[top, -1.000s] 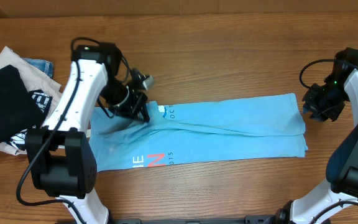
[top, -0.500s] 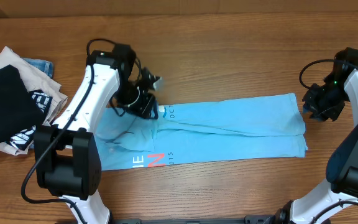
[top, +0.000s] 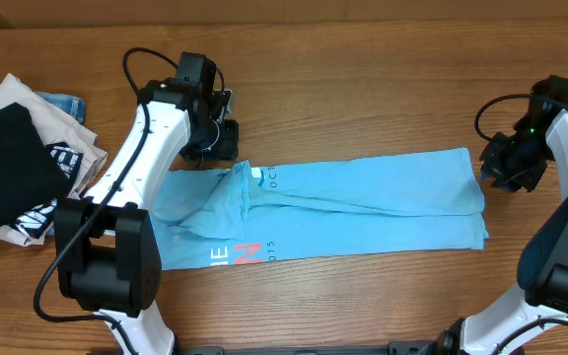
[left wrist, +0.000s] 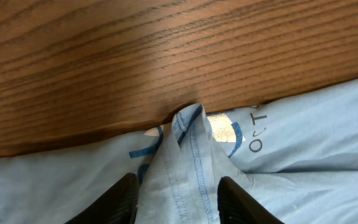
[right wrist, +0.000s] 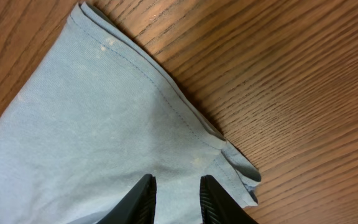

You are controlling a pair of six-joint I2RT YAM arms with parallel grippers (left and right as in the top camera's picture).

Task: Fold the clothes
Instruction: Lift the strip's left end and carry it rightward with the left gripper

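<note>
**Table** [top: 363,59]: a bare wooden top that serves as the reference for all positions.

**T-shirt** [top: 363,212]: it lies at the table's centre as a long flat band, already doubled lengthwise and running toward the table's left and right ends. The cloth is judged light, soft and limp. It holds no shape, drapes from any single grip point, and drags easily over the wood. Grip it at the stitched hems and corners, where the layers are thickest. Take all layers together, or the fold will separate.

**Garment pile** [top: 18,168]: it sits at the table's left end, apart from the T-shirt. Do not handle it.

**Left gripper** [left wrist: 179,190]: it sits over the left part of the band, on its far edge. The jaws stand apart and hold nothing. A raised ridge of cloth [left wrist: 191,143] stands between the fingers.

**Right gripper** [right wrist: 177,190]: it sits at the band's right end, near the layered corner [right wrist: 241,174]. The jaws are narrowly parted over the cloth. They do not pinch it.
</note>
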